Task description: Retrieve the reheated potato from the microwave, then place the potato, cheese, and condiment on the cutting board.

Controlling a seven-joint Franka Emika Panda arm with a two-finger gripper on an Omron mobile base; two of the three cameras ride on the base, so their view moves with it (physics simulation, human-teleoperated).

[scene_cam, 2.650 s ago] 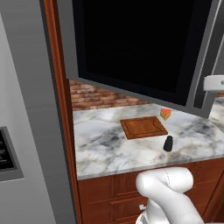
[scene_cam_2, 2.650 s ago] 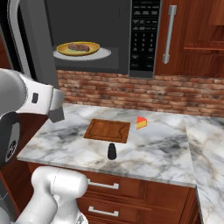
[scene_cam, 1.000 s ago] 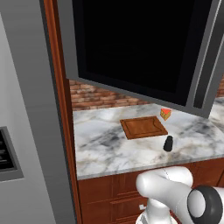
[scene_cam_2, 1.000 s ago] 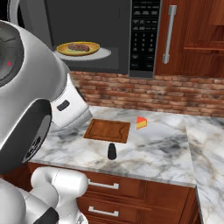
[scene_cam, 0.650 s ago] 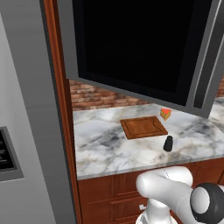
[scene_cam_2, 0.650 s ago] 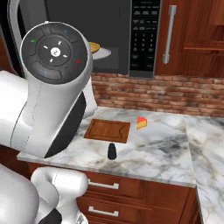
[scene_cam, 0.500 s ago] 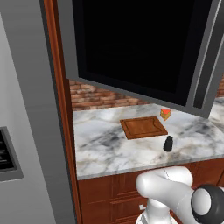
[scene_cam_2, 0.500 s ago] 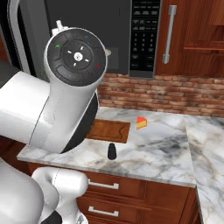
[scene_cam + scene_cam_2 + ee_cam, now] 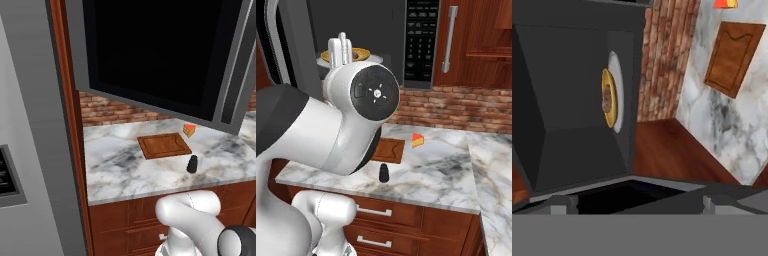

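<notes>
The microwave (image 9: 420, 42) hangs over the counter with its door (image 9: 160, 50) swung open. Inside, the brown potato (image 9: 606, 100) lies on a yellow plate (image 9: 360, 53). My gripper (image 9: 637, 204) is open, holds nothing, and faces the open microwave (image 9: 572, 75) from a distance. My raised arm (image 9: 356, 115) covers part of that opening. On the marble counter (image 9: 115, 160) lie the reddish-brown cutting board (image 9: 164, 145) (image 9: 732, 57), bare, the cheese (image 9: 189, 130) (image 9: 417, 140) past its far right corner, and the black condiment (image 9: 192, 164) (image 9: 384, 172) in front of the board.
A grey refrigerator side (image 9: 30, 125) and a wooden panel (image 9: 70, 115) close off the left. A wall cabinet with a silver handle (image 9: 448, 40) stands right of the microwave. Brick backsplash (image 9: 456, 107) runs behind the counter, drawers (image 9: 406, 220) below it.
My arm has swung up and to the right, in front of the microwave opening, and its fingers now hide part of the plate in the right base view. Board, cheese and condiment have not moved.
</notes>
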